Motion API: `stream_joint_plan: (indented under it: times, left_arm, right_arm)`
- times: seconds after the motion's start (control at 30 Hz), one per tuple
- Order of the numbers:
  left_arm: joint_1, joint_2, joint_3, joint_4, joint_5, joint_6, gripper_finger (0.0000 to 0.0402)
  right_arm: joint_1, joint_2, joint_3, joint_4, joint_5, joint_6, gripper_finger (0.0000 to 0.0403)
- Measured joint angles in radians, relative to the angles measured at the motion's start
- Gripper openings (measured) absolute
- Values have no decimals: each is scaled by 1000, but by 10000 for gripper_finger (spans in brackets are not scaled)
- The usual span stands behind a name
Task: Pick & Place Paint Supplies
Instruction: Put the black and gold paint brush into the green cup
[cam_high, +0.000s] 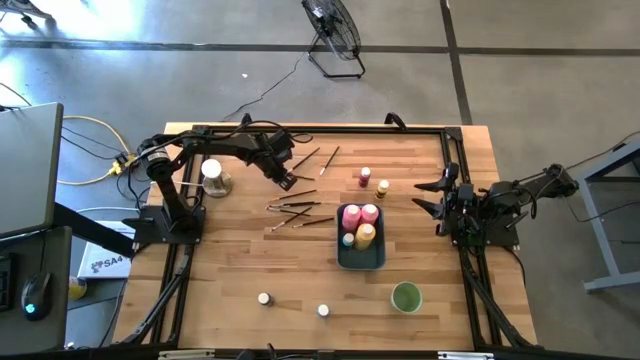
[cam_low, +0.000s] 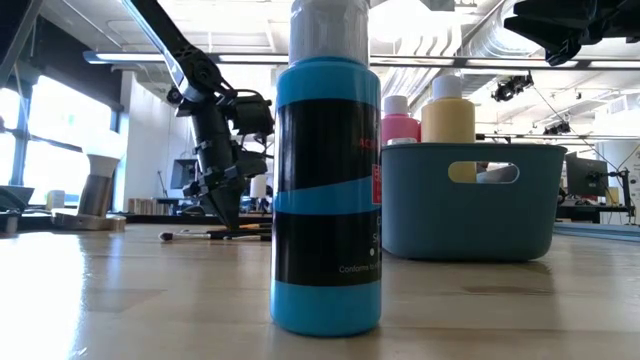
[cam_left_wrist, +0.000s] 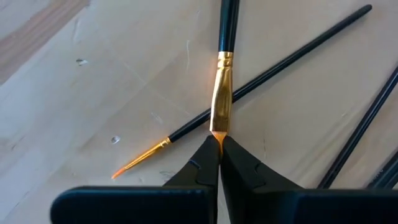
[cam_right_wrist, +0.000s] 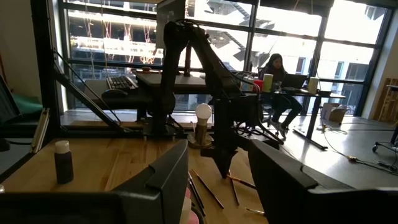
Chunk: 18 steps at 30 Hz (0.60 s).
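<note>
Over the brush pile, your left gripper (cam_left_wrist: 216, 144) pinches one brush (cam_left_wrist: 221, 99) by its tip, ready for lifting.

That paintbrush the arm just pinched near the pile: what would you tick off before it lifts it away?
1. Left gripper shut on the paintbrush: ok, the tips meet at the bristle end of its gold ferrule.
2. Grip secure: cannot tell, it holds only the very end of the brush.
3. Brush free to rise: ok, it lies crossed with a second brush, but on top.
4. Blue-grey tray has room: ok, bottles fill only part of it.
5. Right gripper out of the way: ok, open and parked at the table's right edge.
</note>
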Motion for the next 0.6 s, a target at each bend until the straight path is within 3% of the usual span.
stream_joint_plan:
  times: [0.33,0.6]
  left_arm:
    - [1,-17,-3,4,59,14,1]
    - [-8,-125,-4,-7,115,17,0]
  right_arm:
    - [0,0,0,0,0,0,162]
    - [0,0,0,-1,0,0,162]
